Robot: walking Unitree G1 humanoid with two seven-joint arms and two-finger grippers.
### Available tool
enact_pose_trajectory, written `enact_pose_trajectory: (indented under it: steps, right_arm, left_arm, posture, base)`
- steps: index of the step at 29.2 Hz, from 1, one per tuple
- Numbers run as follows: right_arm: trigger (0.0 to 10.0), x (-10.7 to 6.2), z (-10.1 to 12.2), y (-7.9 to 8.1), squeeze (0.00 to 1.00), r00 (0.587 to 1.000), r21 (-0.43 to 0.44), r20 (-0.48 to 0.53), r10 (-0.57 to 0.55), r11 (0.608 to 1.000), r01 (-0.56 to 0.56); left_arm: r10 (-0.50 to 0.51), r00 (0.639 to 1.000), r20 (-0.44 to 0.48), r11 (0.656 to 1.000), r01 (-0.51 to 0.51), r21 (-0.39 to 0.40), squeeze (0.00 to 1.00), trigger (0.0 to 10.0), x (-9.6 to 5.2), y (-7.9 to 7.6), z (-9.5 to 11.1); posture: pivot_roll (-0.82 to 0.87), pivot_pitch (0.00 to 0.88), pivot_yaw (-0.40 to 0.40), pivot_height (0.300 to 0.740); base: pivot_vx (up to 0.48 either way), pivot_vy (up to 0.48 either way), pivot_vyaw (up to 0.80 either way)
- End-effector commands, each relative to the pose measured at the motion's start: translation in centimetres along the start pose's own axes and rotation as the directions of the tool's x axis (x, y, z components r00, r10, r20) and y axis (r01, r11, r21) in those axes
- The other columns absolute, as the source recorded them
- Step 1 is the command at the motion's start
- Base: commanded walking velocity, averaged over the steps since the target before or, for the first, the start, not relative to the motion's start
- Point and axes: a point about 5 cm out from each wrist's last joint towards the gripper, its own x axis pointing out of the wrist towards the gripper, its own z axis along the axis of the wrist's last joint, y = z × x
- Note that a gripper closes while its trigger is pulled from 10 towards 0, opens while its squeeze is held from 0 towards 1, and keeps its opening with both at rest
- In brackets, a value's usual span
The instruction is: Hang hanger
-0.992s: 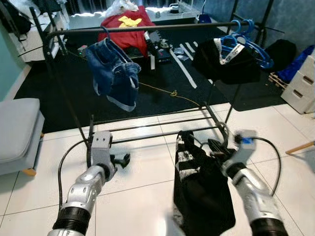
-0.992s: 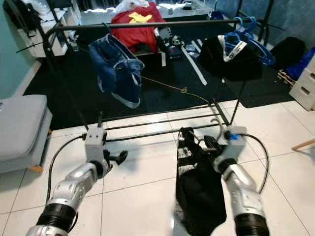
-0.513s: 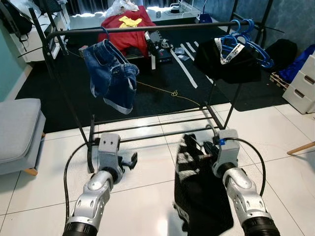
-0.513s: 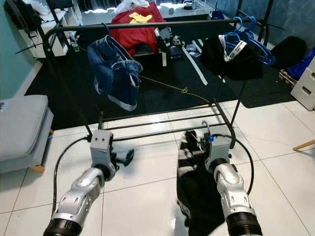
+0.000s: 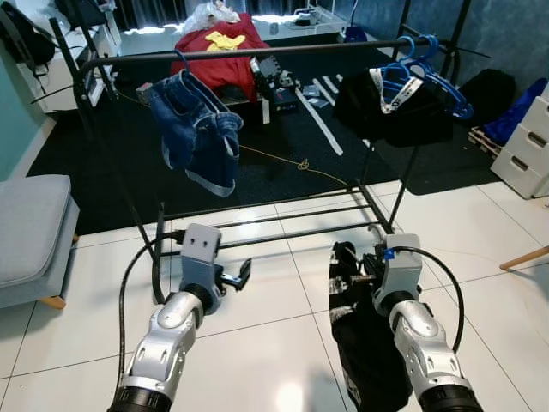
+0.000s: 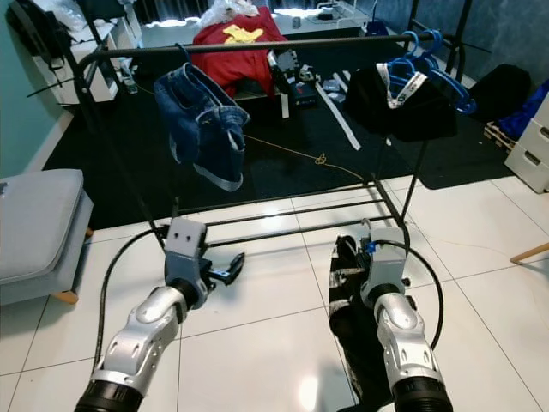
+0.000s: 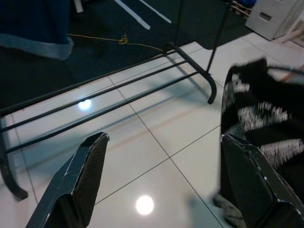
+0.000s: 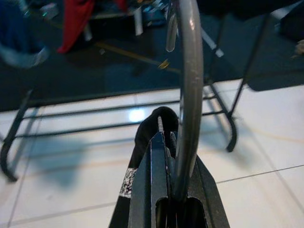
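My right gripper [image 5: 362,277] is shut on the grey hook of a hanger [image 8: 190,90], held low above the white tiles in front of the rack. A black garment with white markings [image 5: 369,352] hangs from the hanger and drapes down beside my right forearm. The hanger's shoulders are hidden inside the cloth. The black top rail of the clothes rack [image 5: 283,50] runs across, well above and beyond both grippers. To the left, my left gripper [image 5: 238,275] hangs open with nothing in it; its fingers [image 7: 83,175] stand wide apart over the tiles.
Denim shorts [image 5: 196,129] hang at the rail's left part, and a black garment on blue hangers [image 5: 396,101] at its right end. The rack's lower bars [image 5: 274,225] cross just ahead. A grey seat [image 5: 30,232] stands left, white drawers [image 5: 527,142] right, a red garment [image 5: 219,47] behind.
The black garment has swung rightward and now hangs narrower under the right gripper. The left gripper has edged forward and to the right, still open.
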Motion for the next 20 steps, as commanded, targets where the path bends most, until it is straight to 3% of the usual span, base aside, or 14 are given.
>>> enact_pose_trajectory:
  steps: [1, 2, 4, 7, 9, 13, 20]
  right_arm:
    - [10.0, 0.4, 2.4, -1.2, 0.0, 0.991, -0.043, 0.116, -0.059, 0.997, 0.064]
    - [10.0, 0.4, 2.9, -1.7, 0.0, 0.988, -0.071, 0.137, -0.077, 0.994, 0.087]
    - [10.0, 0.3, 5.5, -3.0, 0.0, 0.959, -0.228, 0.267, -0.093, 0.961, 0.156]
    - [10.0, 0.2, 6.3, -3.2, 0.0, 0.946, -0.273, 0.311, -0.088, 0.946, 0.177]
    - [10.0, 0.0, 8.1, -3.1, 0.0, 0.918, -0.334, 0.393, -0.055, 0.921, 0.198]
    - [10.0, -0.2, 9.1, -2.6, 0.0, 0.893, -0.327, 0.449, -0.035, 0.923, 0.201]
    - [10.0, -0.3, 8.4, -2.2, 0.0, 0.894, -0.316, 0.445, -0.045, 0.927, 0.204]
  left_arm:
    - [0.009, 1.0, -0.005, 1.0, -0.009, 0.025, 0.0, 10.0, -0.2, 0.3, -0.2]
    - [0.015, 1.0, -0.004, 1.0, -0.014, 0.022, 0.0, 10.0, -0.2, 0.3, -0.1]
    - [0.016, 1.0, -0.005, 1.0, -0.016, 0.007, 0.0, 10.0, -0.2, 0.4, -0.1]
    - [0.014, 1.0, -0.008, 1.0, -0.014, 0.003, 0.0, 10.0, -0.2, 0.4, -0.1]
    - [-0.006, 1.0, -0.016, 1.0, 0.006, -0.003, 0.0, 10.0, -0.1, 0.2, -0.3]
    - [-0.05, 0.999, -0.012, 0.999, 0.05, 0.004, 0.0, 10.0, 0.1, -0.3, -0.2]
    - [-0.059, 0.998, 0.001, 0.998, 0.059, 0.033, 0.0, 10.0, 0.4, -0.2, 0.1]
  posture:
    - [0.04, 0.067, 0.054, 0.74]
    - [0.04, 0.067, 0.054, 0.74]
    - [0.03, 0.065, 0.065, 0.74]
    - [0.03, 0.065, 0.065, 0.74]
    - [0.01, 0.056, 0.075, 0.74]
    - [0.01, 0.051, 0.078, 0.74]
    - [0.01, 0.043, 0.079, 0.74]
  base:
    - [0.0, 0.0, 0.0]
    - [0.0, 0.0, 0.0]
    - [0.0, 0.0, 0.0]
    - [0.0, 0.0, 0.0]
    - [0.0, 0.0, 0.0]
    - [0.0, 0.0, 0.0]
    - [0.0, 0.0, 0.0]
